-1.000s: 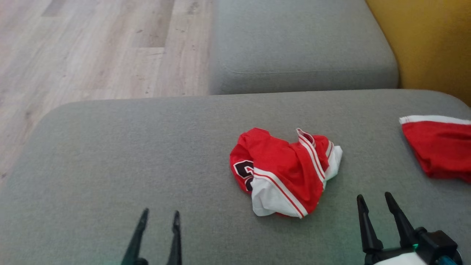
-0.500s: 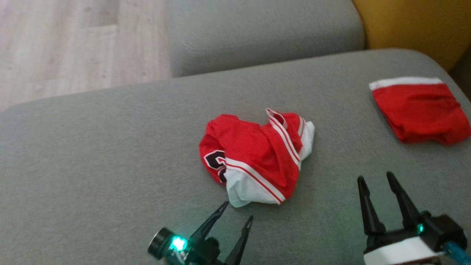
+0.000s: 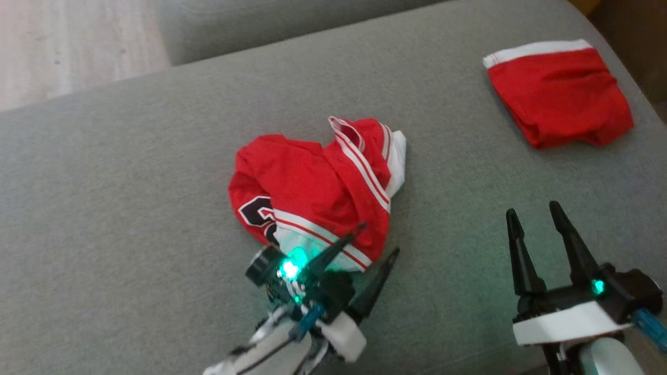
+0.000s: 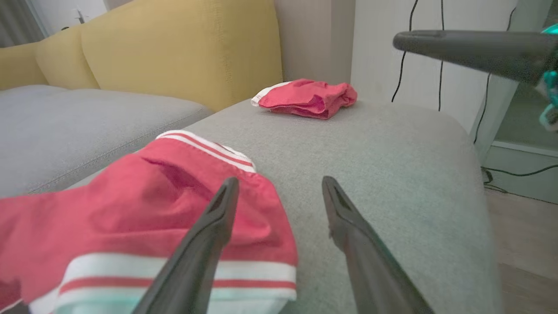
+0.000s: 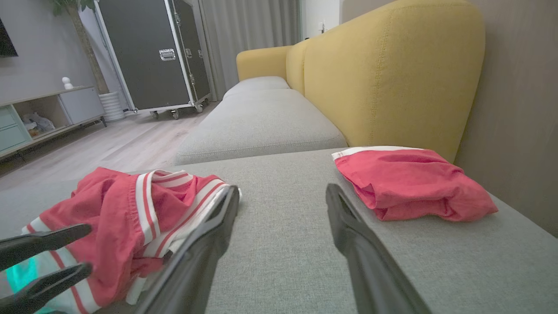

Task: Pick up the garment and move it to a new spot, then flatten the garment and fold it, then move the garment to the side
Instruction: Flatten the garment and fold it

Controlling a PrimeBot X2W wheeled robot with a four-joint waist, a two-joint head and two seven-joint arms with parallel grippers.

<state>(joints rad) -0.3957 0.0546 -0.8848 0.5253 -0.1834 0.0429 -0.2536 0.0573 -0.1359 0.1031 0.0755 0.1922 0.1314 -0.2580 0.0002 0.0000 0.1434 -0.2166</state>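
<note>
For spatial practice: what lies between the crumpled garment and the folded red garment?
Bare grey cushion separates the crumpled garment from the folded red garment, as the head view shows.

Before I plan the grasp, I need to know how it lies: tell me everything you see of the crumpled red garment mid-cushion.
The crumpled garment is thin red jersey-like fabric with white panels, red-and-white striped trim and part of a dark number. It lies bunched, unfolded, on the grey cushion, apart from the folded red piece. The open left gripper hovers at its white hem; contact cannot be told.
</note>
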